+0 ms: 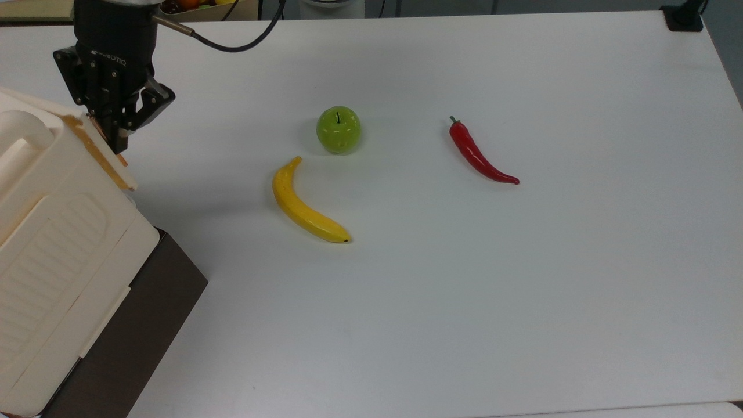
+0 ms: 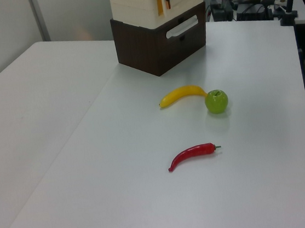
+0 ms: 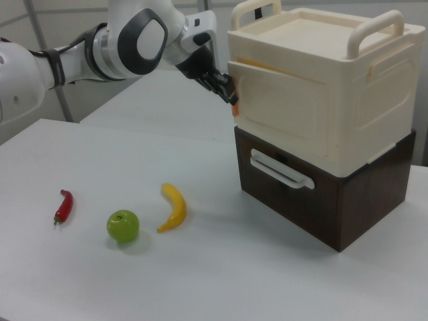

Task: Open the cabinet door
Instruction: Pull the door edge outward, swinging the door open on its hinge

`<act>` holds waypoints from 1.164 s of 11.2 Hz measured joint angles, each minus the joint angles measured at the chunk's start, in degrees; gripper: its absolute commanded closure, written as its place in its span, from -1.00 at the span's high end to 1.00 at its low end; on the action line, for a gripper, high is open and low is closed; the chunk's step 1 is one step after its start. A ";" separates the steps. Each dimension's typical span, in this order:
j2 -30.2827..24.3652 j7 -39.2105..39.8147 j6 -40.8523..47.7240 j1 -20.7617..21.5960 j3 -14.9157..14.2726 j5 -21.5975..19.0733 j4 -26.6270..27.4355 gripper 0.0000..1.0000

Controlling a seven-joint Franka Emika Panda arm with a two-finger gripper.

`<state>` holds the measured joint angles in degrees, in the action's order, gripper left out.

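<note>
We find the cabinet door (image 3: 284, 117) on the front of the cabinet (image 3: 348, 87), standing slightly ajar, its free edge lifted off at the right view's left with a tan inner strip showing. We judge it light, rigid, smooth moulded plastic that should swing easily on its hinge; the orange handle near that free edge is the place to hold. The gripper (image 3: 227, 90) is there, fingers clamped on that handle. The cream cabinet has rounded corners, loop handles and a dark brown base (image 3: 321, 200). Banana (image 1: 305, 203) and apple (image 1: 338, 129) lie close together on the white table (image 1: 522, 290), the chilli apart from them.
</note>
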<state>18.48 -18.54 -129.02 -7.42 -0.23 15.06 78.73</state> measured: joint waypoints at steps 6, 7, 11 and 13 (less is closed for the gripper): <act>-4.69 -0.05 9.30 1.71 0.26 -3.42 -0.12 1.00; -5.94 -0.05 10.00 1.69 0.26 -3.75 -0.12 1.00; -8.44 -0.06 9.62 1.62 0.19 -3.78 -1.78 1.00; -8.28 -0.06 3.67 1.56 0.12 -3.77 -1.92 1.00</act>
<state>10.20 -18.60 -125.35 -5.86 -0.12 11.29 76.81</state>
